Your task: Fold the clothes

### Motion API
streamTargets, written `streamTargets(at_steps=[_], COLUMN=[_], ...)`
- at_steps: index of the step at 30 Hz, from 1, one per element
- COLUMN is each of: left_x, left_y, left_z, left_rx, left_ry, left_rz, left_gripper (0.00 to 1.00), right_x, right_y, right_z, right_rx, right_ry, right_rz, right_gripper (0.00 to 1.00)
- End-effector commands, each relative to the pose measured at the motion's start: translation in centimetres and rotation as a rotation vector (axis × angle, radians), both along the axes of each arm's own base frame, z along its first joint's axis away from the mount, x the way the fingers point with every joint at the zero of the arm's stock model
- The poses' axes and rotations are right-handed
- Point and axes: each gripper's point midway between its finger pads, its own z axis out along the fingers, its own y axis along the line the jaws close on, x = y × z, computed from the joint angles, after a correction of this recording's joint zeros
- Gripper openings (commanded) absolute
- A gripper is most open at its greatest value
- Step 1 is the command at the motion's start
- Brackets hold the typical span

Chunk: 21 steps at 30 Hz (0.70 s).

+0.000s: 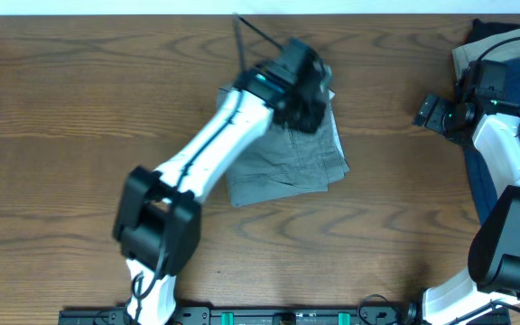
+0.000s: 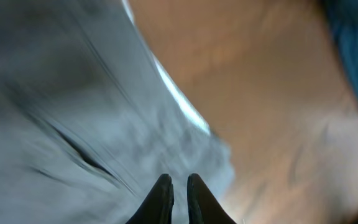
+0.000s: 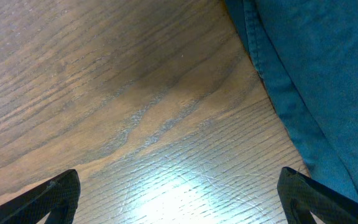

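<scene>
The grey shorts (image 1: 292, 162) lie folded into a compact bundle on the wooden table (image 1: 88, 99), near its middle. My left gripper (image 1: 310, 90) hovers over the bundle's far right corner. In the left wrist view, blurred by motion, its fingers (image 2: 179, 186) are nearly together with a thin gap over grey cloth (image 2: 73, 112); nothing shows between them. My right gripper (image 1: 431, 113) is open wide and empty over bare wood, beside a navy-blue garment (image 1: 490, 181). That garment (image 3: 316, 74) fills the right wrist view's right side.
A tan garment (image 1: 504, 50) lies at the far right corner, partly under dark cloth and the right arm. A thin dark cable (image 1: 242, 41) runs up from the left wrist. The left arm's white links cross the grey bundle's left part.
</scene>
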Motion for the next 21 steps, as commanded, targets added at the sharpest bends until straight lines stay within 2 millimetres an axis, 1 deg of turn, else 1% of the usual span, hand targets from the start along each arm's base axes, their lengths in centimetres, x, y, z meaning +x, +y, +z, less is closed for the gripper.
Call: streamTargets(at_steps=[1, 5, 8, 16, 18, 19, 21], left_x=[2.2, 4.1, 5.1, 5.3, 5.8, 6.3, 6.9], left_y=[1.1, 0.1, -0.6, -0.7, -1.0, -1.1, -0.9], left_z=[-0.5, -2.1, -4.3, -10.8, -12.0, -12.7, -13.9], left_rx=[0.025, 0.000, -0.003, 0.047, 0.043, 0.043, 0.060], left_ry=[-0.057, -0.099, -0.103, -0.020, -0.028, -0.039, -0.058], left_rz=[0.038, 0.043, 0.041, 0.042, 0.042, 0.047, 0.061], left_gripper=[0.12, 0.11, 0.12, 0.12, 0.13, 0.17, 0.17], right_x=[0.2, 0.1, 0.1, 0.1, 0.1, 0.1, 0.1], right_y=[-0.4, -0.4, -0.4, -0.4, -0.4, -0.4, -0.4], right_z=[0.0, 0.0, 0.0, 0.0, 0.0, 0.0, 0.0], right_rx=[-0.013, -0.013, -0.013, -0.013, -0.013, -0.013, -0.012], right_ry=[0.002, 0.003, 0.003, 0.003, 0.003, 0.003, 0.003], right_rz=[0.000, 0.000, 0.000, 0.000, 0.000, 0.000, 0.000], right_gripper=[0.99, 0.99, 0.99, 0.99, 0.99, 0.99, 0.99])
